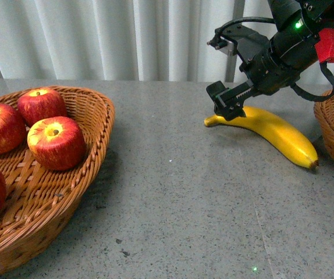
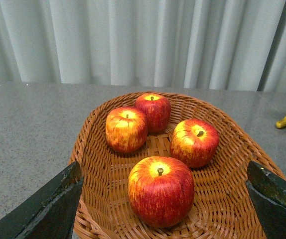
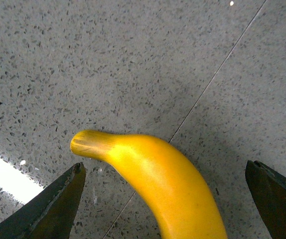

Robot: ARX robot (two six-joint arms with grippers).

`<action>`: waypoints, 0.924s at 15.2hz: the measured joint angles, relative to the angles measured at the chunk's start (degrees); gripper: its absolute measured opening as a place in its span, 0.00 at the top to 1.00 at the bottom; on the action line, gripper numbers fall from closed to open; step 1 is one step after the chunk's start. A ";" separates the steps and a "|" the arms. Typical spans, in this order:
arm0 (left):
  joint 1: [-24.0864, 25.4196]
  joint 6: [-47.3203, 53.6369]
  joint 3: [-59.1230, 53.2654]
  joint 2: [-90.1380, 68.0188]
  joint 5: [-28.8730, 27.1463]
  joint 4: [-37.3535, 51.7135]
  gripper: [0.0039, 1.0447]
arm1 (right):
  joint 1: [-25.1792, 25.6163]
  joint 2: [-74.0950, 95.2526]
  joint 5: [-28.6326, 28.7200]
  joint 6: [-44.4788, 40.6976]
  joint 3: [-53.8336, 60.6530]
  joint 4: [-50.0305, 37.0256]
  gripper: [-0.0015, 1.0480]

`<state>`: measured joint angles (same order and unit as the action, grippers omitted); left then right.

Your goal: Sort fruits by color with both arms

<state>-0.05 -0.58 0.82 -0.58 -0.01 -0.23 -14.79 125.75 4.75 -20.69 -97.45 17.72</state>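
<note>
Grey speckled tabletop [image 1: 173, 192], bare at the near centre. Near left: wicker basket [image 1: 80, 174] holding four red apples; nearest apple [image 2: 161, 189] toward the basket's front, one [image 2: 195, 142] beside it, two more [image 2: 126, 129] [image 2: 152, 111] touching each other at the far side. Left claw [image 2: 165, 199] hangs just over the basket's near rim, fingers [image 2: 48, 204] set wide apart and holding nothing, the nearest apple between them in the wrist view. Right edge: a second wicker basket [image 1: 333, 125], partly out of view, with yellow fruit inside, too cropped to count. Mid-distance, right of centre: one banana [image 1: 272, 131] lying flat on the tabletop, stem end pointing left, brown tip just beside the right basket. Right claw [image 1: 225, 102] poised over the stem end, fingers [image 3: 43, 209] spread wide to either side of the banana, not gripping it. Far: pale pleated curtain [image 1: 97, 40] behind the tabletop.
</note>
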 joint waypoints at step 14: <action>0.00 0.00 0.00 0.00 0.00 0.00 0.06 | 0.13 1.92 1.01 -2.62 1.44 -0.72 0.62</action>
<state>-0.05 -0.58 0.82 -0.58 -0.01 -0.23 -14.66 127.68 5.76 -23.31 -96.01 16.99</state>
